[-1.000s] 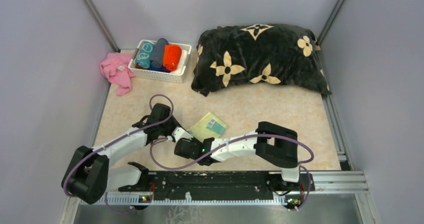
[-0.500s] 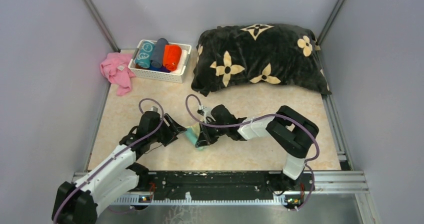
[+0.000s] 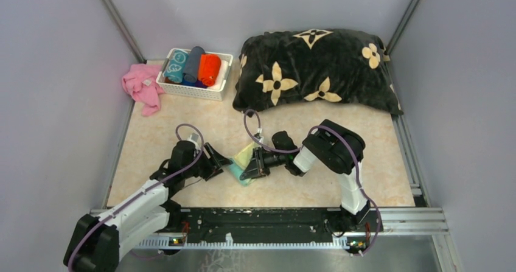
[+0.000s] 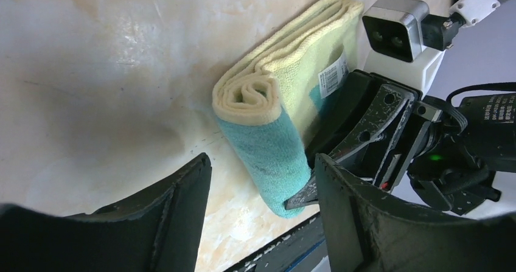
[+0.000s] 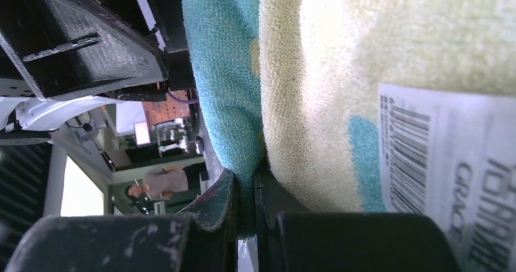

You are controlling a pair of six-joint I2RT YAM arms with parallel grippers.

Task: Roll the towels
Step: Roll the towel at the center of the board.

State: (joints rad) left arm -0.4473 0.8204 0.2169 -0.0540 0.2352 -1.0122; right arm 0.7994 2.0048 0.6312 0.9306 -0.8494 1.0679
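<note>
The pale yellow towel with teal patches [image 3: 241, 160] lies partly rolled in the middle of the table, its spiral end showing in the left wrist view [image 4: 255, 98]. My right gripper [image 3: 251, 170] is shut on the roll's teal outer edge [image 5: 222, 71], the cloth pinched between its jaws [image 5: 245, 187]. My left gripper [image 3: 220, 162] is open just left of the roll, its jaws either side of the teal end [image 4: 261, 181] without touching it. The teal circle-print towel [image 3: 177, 65] and the orange-red towel [image 3: 209, 69] sit rolled in a white basket [image 3: 193, 91].
The black cushion with cream flowers [image 3: 313, 71] fills the back right. A pink cloth [image 3: 142, 87] lies crumpled left of the basket. A grey-blue roll [image 3: 194, 63] also sits in the basket. Metal rails run along both sides and the near edge.
The towel was already partly rolled a second ago. My right arm turned at the wrist and pinched its edge. My left gripper shifted right, toward the roll's end.
</note>
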